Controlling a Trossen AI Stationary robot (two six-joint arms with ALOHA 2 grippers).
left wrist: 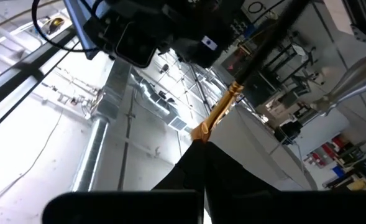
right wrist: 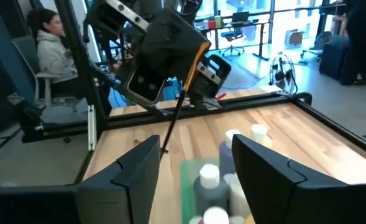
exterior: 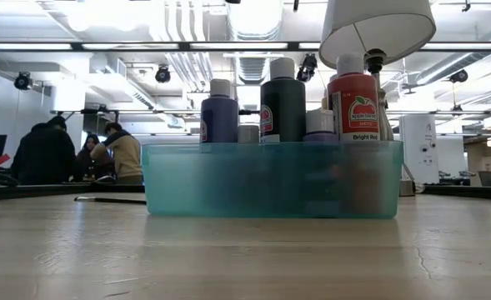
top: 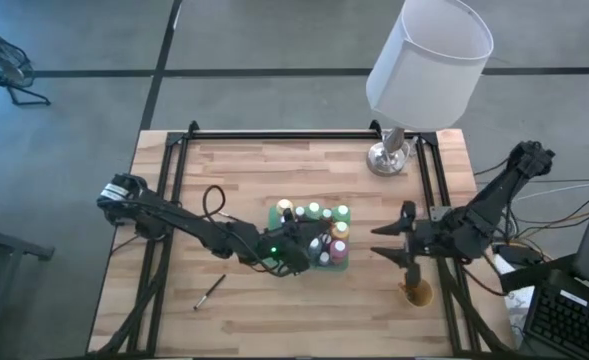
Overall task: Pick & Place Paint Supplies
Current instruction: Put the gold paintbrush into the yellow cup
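Several paint bottles (top: pixel 319 228) with pale caps stand in a green see-through bin (exterior: pixel 270 179) at the table's middle. My left gripper (top: pixel 296 252) hovers high over the bin, shut on a thin dark-handled brush (left wrist: pixel 232 93) with a gold ferrule. The same brush (right wrist: pixel 176 109) shows in the right wrist view. Another brush (top: pixel 210 290) lies flat on the wood near the front left. My right gripper (top: pixel 379 240) stands open to the right of the bin, pointing at it, with nothing between its fingers (right wrist: pixel 142 171). My left gripper pinches the brush between its two fingers at the ferrule's bristle end (left wrist: pixel 201 134); the bristles are hidden between the fingers. The brush is lifted clear. Its dark handle (right wrist: pixel 172 124) sticks out beyond the fingertips and slants down toward the wood.
A lamp with a white shade (top: pixel 429 55) and metal base (top: pixel 387 157) stands at the far right. A small tan cup (top: pixel 415 292) sits near the front right, beside my right arm. Black rails (top: pixel 294 135) frame the table. People sit in the room behind (exterior: pixel 49 154).
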